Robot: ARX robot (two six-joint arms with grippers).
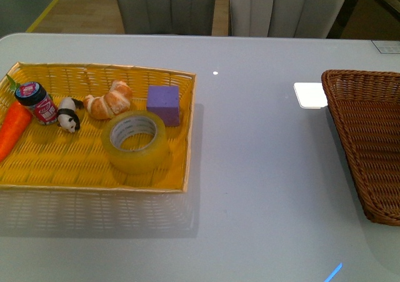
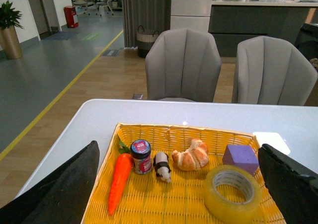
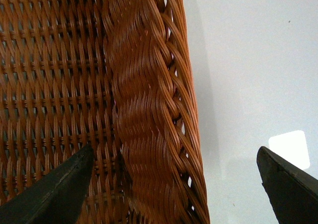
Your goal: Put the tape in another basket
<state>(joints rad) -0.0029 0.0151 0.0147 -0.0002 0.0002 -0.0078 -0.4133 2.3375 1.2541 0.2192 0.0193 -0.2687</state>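
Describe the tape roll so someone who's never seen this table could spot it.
On the table, look in the yellow basket at the left. The tape lies flat near its front right corner, beside the purple block. It is the only ring there: translucent yellowish, white core.

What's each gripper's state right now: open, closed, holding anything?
Left gripper: open, holding nothing, facing the bright yellow woven basket.
Right gripper: open, holding nothing, over the dark brown woven wicker basket.
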